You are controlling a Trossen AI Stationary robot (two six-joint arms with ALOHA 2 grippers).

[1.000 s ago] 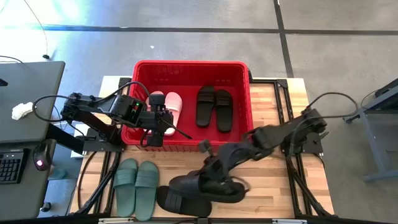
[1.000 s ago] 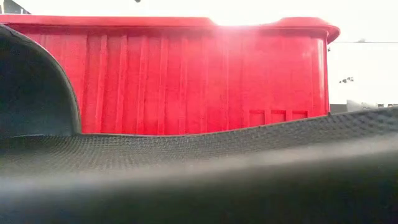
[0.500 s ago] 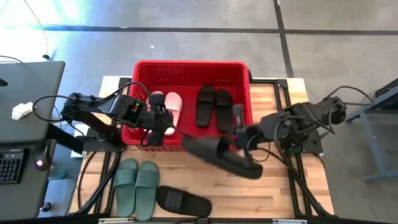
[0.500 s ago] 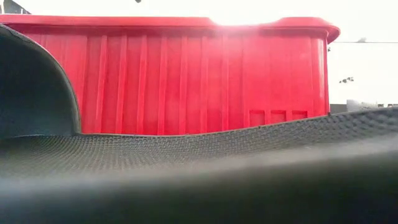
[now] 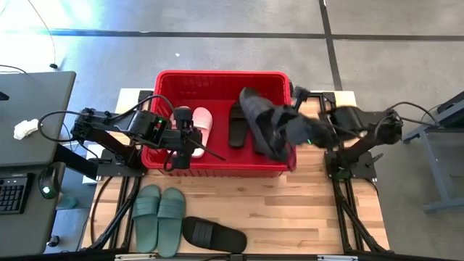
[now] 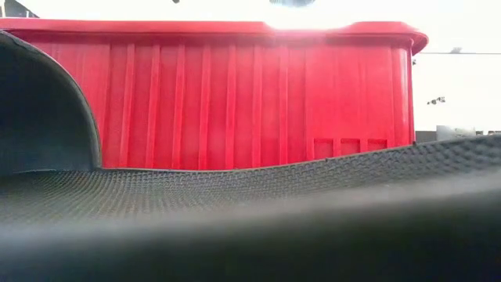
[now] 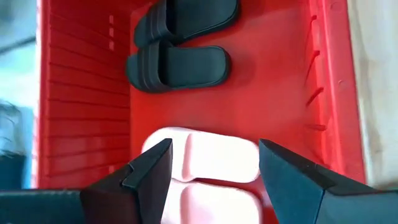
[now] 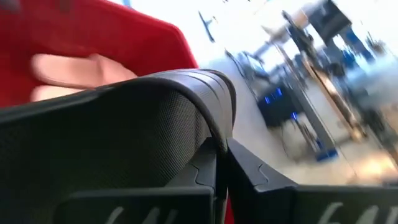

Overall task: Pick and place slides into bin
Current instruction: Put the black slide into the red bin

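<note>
The right gripper is pinched tight on a black slide, gripping it by the strap, and it carries the slide tilted over the right end of the red bin, above the black pair already lying inside; held this high it looks set to clear the thick rim before any release. The left gripper hangs inside the bin's left part with its fingers spread and nothing between them, directly over the pale pink pair, which rests on the floor of the bin near the left wall; my guess is that it waits there, out of the other arm's way. On the wooden table, near the front edge, the sage green pair lies side by side towards the left corner, and one black slide on the table sits just beside it, so three slides are not yet in; that lone one fills the bottom of the low view.
</note>
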